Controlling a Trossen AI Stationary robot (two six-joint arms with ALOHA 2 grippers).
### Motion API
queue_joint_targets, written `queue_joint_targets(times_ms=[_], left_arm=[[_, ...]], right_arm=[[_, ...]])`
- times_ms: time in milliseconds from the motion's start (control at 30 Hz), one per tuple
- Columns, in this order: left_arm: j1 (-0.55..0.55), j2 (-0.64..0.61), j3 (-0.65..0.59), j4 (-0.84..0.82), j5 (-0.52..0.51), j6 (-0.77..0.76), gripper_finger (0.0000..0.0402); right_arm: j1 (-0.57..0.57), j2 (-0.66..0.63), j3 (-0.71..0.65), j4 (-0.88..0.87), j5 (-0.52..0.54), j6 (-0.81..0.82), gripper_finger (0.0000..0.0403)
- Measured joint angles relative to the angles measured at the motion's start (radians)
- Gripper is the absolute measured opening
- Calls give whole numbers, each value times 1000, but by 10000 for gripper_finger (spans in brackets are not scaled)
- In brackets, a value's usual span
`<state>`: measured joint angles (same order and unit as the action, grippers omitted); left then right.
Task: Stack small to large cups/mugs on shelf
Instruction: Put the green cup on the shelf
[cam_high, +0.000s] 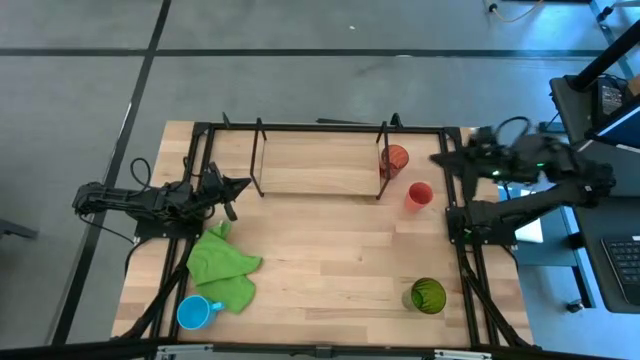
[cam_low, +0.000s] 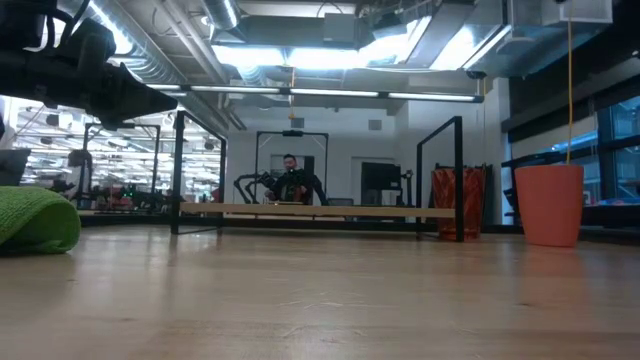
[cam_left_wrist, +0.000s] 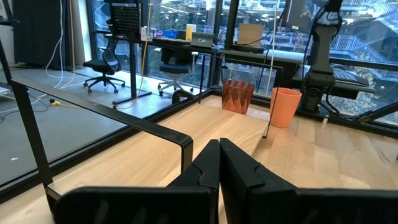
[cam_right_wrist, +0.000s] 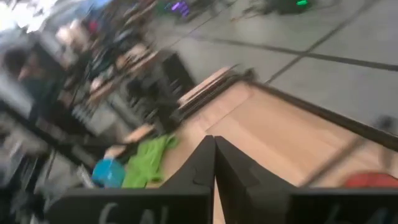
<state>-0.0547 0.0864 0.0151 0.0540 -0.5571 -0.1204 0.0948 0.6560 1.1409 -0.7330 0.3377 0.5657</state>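
The shelf (cam_high: 318, 160) stands at the table's far middle. The red-orange tumbler (cam_high: 394, 160) stands upright at the shelf's right end frame. It also shows in the low view (cam_low: 458, 203) and the left wrist view (cam_left_wrist: 237, 96). The small red cup (cam_high: 419, 194) stands upright on the table just right of the shelf. The green tumbler (cam_high: 427, 296) stands near the front right. The light-blue mug (cam_high: 192, 312) sits at the front left. My left gripper (cam_high: 240, 184) is shut and empty by the shelf's left end. My right gripper (cam_high: 440, 158) is shut and empty, right of the tumbler.
A bright green cloth (cam_high: 222, 265) lies crumpled at the left, between my left gripper and the mug. A black metal frame (cam_high: 460, 240) runs around the tabletop. Bare wood (cam_high: 330, 260) lies in the table's middle and front.
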Motion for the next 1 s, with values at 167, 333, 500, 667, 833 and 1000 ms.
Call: queue_joint_targets(times_ms=[167,333,500,667,833,1000], left_arm=[[0,0,0,0,0,0,0],[0,0,0,0,0,0,0],[0,0,0,0,0,0,0],[0,0,0,0,0,0,0],[0,0,0,0,0,0,0],[0,0,0,0,0,0,0]], right_arm=[[0,106,51,-24,28,-136,12],[0,137,128,-209,204,-124,12],[-13,117,195,-309,207,63,12],[-28,94,220,-425,131,211,12],[-34,99,222,-678,21,373,12],[-32,136,201,-777,-164,415,12]])
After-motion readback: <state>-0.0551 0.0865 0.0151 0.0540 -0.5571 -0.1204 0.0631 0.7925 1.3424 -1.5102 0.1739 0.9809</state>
